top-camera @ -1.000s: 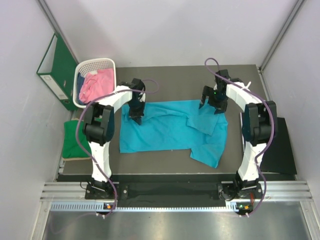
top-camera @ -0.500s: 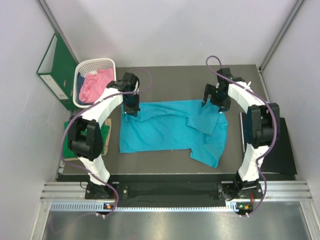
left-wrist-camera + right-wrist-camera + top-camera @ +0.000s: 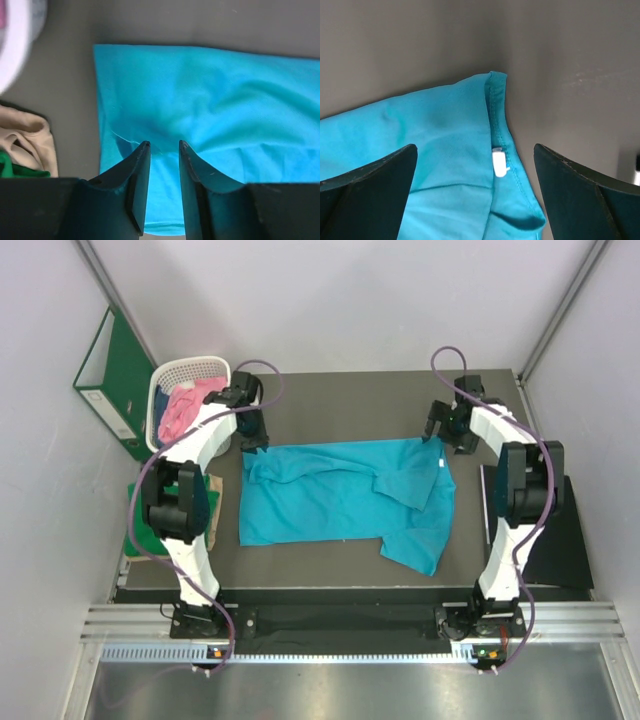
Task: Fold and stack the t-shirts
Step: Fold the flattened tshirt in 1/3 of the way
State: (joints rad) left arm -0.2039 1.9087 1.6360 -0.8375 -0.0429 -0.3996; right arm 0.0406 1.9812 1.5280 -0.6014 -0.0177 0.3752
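Not far along, I'd say. Nearest me, the teal-blue t-shirt (image 3: pixel 330 505) lies opened out on the table (image 3: pixel 350 400). It's mostly flat, but its near right part is doubled over and rumpled toward the front edge, so there's no clean fold in it yet. Off to the left, by the table edge, the green t-shirt (image 3: pixel 145 535) sits as a small flat bundle, partly hidden behind the left arm (image 3: pixel 185 510), so I can't tell how tidy it is. Further back, both claws are at the teal one's far edge. The left gripper (image 3: pixel 164 145) is near the far left corner, fingers only a sliver apart with nothing between them. The right gripper (image 3: pixel 475 147) is spread wide above the far right corner, where a little white tag (image 3: pixel 498 164) shows. Neither has any cloth. Farthest back on the left, the pink t-shirt (image 3: pixel 185 408) is heaped in the white basket (image 3: pixel 200 364). My reckoning: two maybe done, one laid out, at least two not started, a stack begun, green on beige.
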